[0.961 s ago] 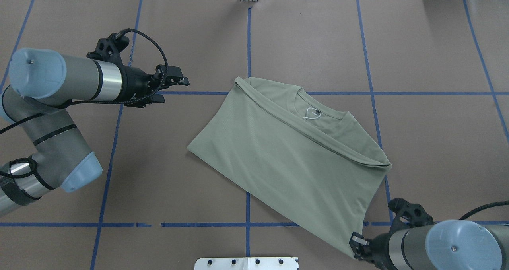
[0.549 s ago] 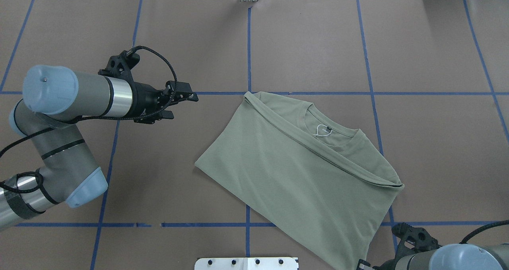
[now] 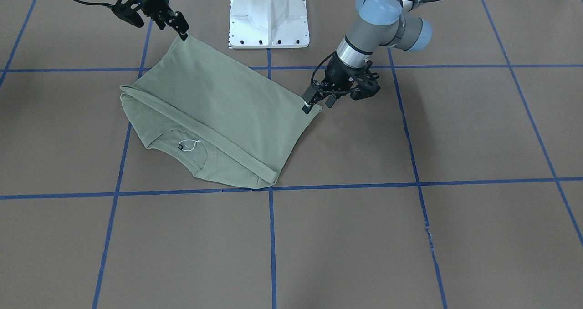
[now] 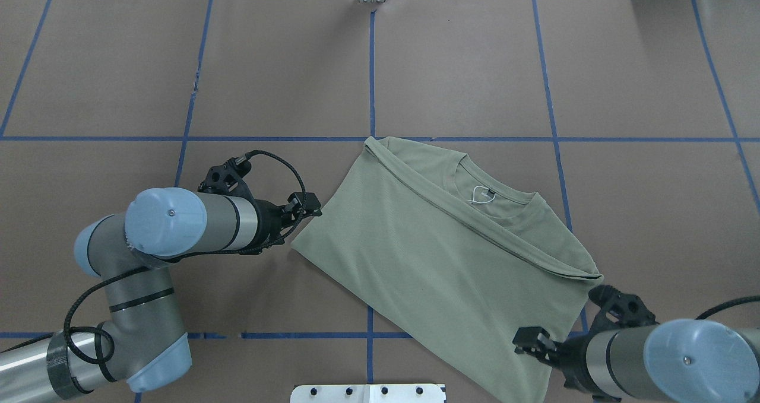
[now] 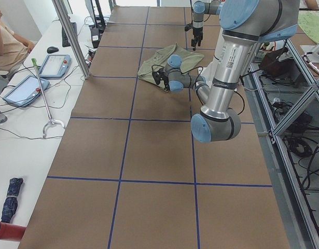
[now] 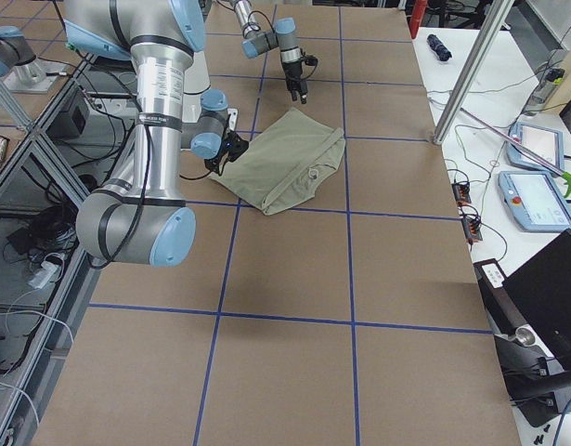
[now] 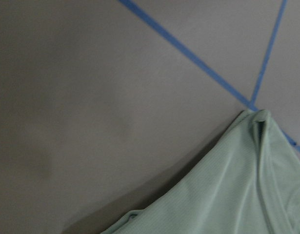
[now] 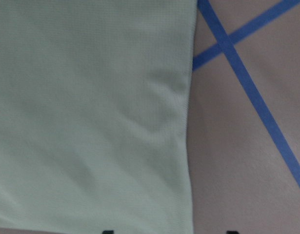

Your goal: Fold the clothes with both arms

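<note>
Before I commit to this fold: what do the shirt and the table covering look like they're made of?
The shirt looks like a soft, matte sage-green knit: the right wrist view shows fine ribbing, and it lies in gentle folds. It may be cotton or a blend, but the fibre is unclear. The table covering looks like matte brown paper or thin card: flat, smooth, no sheen.

Brown table [image 4: 475, 64], blue tape [image 4: 371, 64], white pedestal [image 3: 268, 13]
</note>
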